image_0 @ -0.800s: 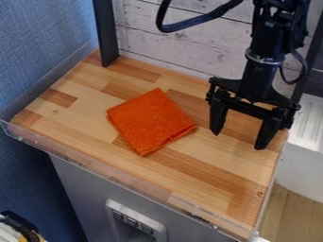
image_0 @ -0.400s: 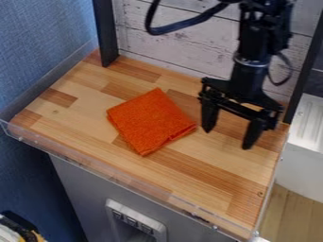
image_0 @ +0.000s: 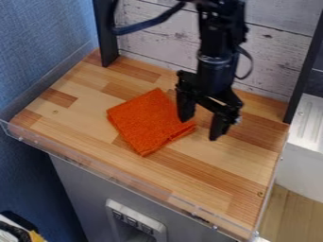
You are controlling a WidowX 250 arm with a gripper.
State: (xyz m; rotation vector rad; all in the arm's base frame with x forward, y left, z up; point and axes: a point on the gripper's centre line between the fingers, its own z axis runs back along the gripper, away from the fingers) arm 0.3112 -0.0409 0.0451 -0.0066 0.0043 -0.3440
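Where the worktop (image_0: pixel 208 177) spreads in front of the black post (image_0: pixel 106 35), one orange cloth (image_0: pixel 148 123), folded into a rough square, lies flat, forward of the post and somewhat to its right. Handling, as judged: light, soft, limp, not fragile; pile likely to grip rather than slip; folds apt to shift or open if only the top layer is caught. Best hold: a deep pinch through all layers at the corner farthest right of the post, where the folded edges stack thickest; a shallow pinch may lift one layer alone. End effector (image_0: pixel 202 120): black, two-fingered, fingers apart with nothing clamped between them, situated right and forward of the post; the finger nearer the post overlaps that cloth corner in view, contact not certain. Cloth surface: matte, nubbly, terry-like, with rounded folds. Worktop: striped wood in pale and reddish-brown blocks, smooth, rigid, angular. Front lip (image_0: pixel 146 190): clear, thin, hard, well forward of the post. Back wall (image_0: pixel 157 42): whitewashed planks, grained and knotted, right of the post. Side wall (image_0: pixel 44 38): blue, fabric-like weave, left of the post. White fixture (image_0: pixel 302 163): smooth, ribbed on top, rounded below, well to the right of the post.
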